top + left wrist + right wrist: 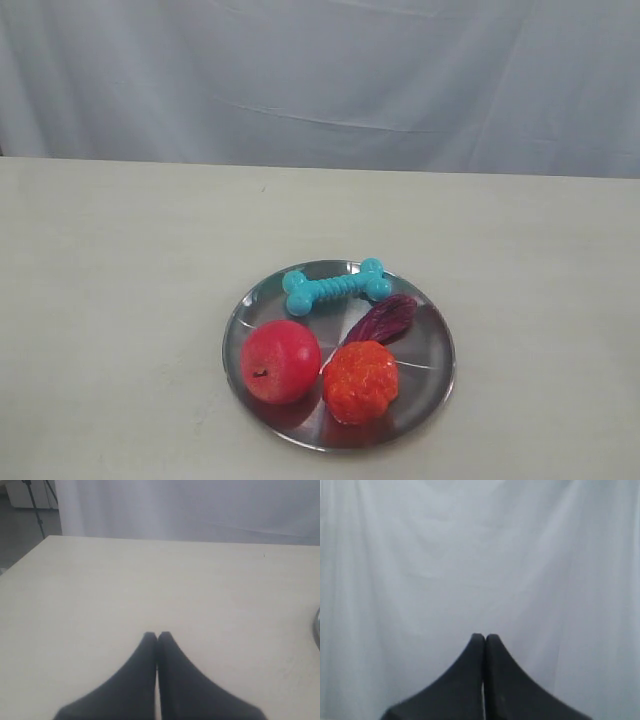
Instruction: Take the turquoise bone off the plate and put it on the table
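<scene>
The left hand (157, 636) has its fingers pressed together on nothing, above bare worktop (150, 580). The right hand (485, 637) is likewise closed and empty, facing only a pale curtain (480, 555). Neither shows in the exterior view. There the turquoise bone (335, 287) lies across the upper part of the plate (428, 350), just below frame centre, above the red apple (281, 361) and an orange knobbly piece (360, 381). Nothing of the task looks done: reaching, grasping, lifting and placing are all left.
</scene>
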